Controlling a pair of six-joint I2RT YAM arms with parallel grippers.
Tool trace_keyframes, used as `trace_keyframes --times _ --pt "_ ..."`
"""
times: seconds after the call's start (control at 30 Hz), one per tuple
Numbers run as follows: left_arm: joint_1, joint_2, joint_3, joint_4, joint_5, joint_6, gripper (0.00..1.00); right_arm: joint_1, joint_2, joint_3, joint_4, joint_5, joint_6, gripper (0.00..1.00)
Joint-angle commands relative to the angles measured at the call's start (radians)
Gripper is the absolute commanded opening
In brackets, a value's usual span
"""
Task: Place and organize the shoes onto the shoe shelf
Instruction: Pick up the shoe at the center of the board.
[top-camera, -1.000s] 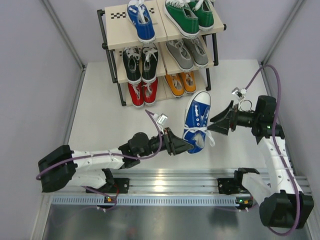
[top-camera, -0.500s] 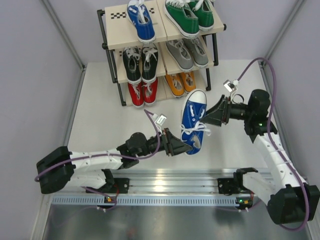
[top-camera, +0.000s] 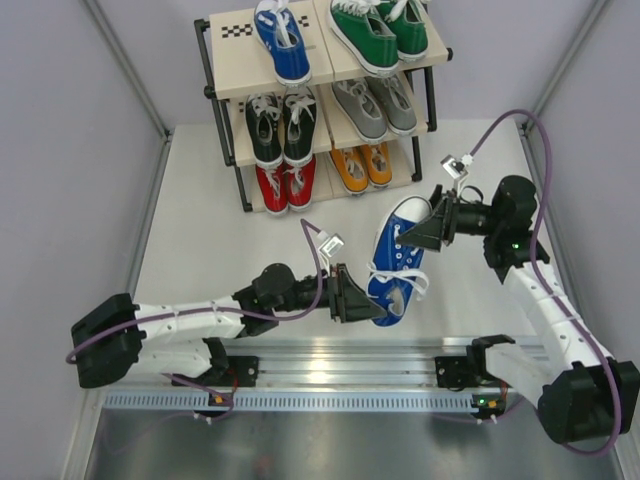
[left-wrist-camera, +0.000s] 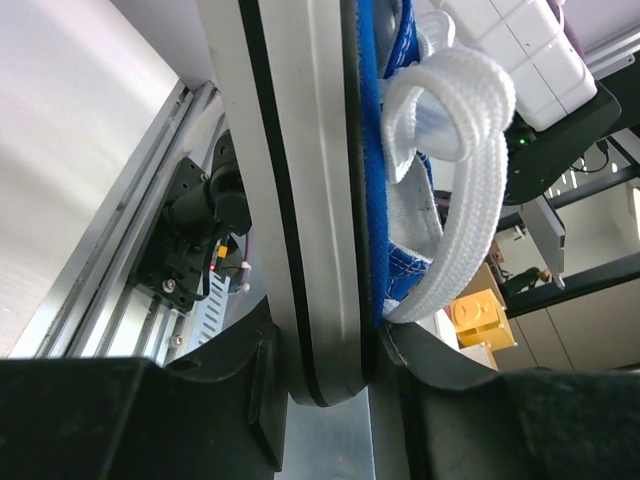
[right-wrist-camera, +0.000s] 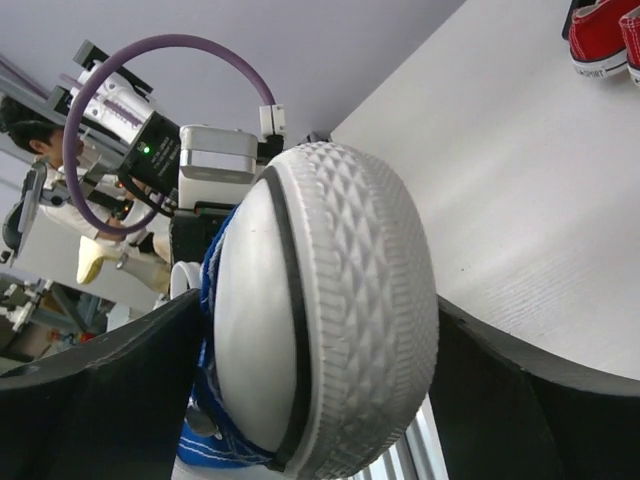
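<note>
Blue canvas sneaker with white laces (top-camera: 398, 262) hangs tilted above the white table (top-camera: 200, 230), near its front edge, right of centre. My left hand (top-camera: 362, 296) is clamped on its sole near the heel. My right hand (top-camera: 421, 231) straddles the white rubber toe cap (right-wrist-camera: 330, 300); I cannot tell whether it squeezes. The three-tier shoe shelf (top-camera: 225, 75) stands at the far edge.

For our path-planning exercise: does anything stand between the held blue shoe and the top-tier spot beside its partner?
Nothing visible does. Between the blue shoe, in the left gripper with the right gripper at its toe, and the shoe shelf lies only bare table; its top-tier spot is free.
</note>
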Motion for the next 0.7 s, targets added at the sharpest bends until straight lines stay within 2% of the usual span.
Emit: trace_keyframes --times 0.0,0.03,0.07,0.13,0.17,0.2,0.27,0.33,0.37,0.4,0.47,0.5,0.57,0.67 --pt "-0.005 -0.073 0.075 0.121 0.038 0.062 0.0 0.012 0.01 0.04 0.096 0.011 0.014 0.77" --pt "-0.005 -0.073 0.071 0.119 0.032 0.065 0.0 0.012 0.012 0.034 0.13 -0.006 0.072 0.71" --pt "-0.004 -0.074 0.069 0.119 0.026 0.07 0.0 0.012 0.013 0.028 0.163 -0.014 0.094 0.58" --pt "-0.004 -0.077 0.061 0.119 0.0 0.07 0.0 0.012 0.017 0.023 0.221 -0.032 0.133 0.4" --pt "-0.004 -0.076 0.058 0.118 -0.009 0.074 0.0 0.012 0.015 0.022 0.232 -0.037 0.14 0.16" --pt "-0.004 -0.077 0.055 0.112 -0.023 0.077 0.0 0.012 0.015 0.022 0.235 -0.038 0.144 0.02" --pt "-0.004 -0.083 0.052 0.068 -0.06 0.09 0.0 0.014 0.003 0.019 0.235 -0.034 0.144 0.0" --pt "-0.005 -0.094 0.054 0.025 -0.092 0.122 0.08 0.009 -0.006 0.02 0.229 -0.018 0.141 0.0" --pt "-0.005 -0.106 0.043 0.023 -0.112 0.127 0.14 0.005 -0.017 0.022 0.218 -0.012 0.143 0.0" --pt "-0.005 -0.117 0.035 0.023 -0.128 0.128 0.33 -0.007 -0.02 0.023 0.206 -0.003 0.143 0.0" --pt "-0.005 -0.135 0.019 0.023 -0.138 0.137 0.46 -0.021 -0.023 0.031 0.195 0.018 0.153 0.0" --pt "-0.005 -0.142 0.017 0.023 -0.14 0.142 0.61 -0.032 -0.022 0.033 0.195 0.023 0.172 0.0" --pt "-0.007 -0.151 0.014 0.023 -0.142 0.145 0.71 -0.041 -0.016 0.034 0.203 0.04 0.192 0.0" --pt "-0.012 -0.159 0.015 0.023 -0.145 0.166 0.78 -0.053 -0.003 0.031 0.229 0.057 0.236 0.0"
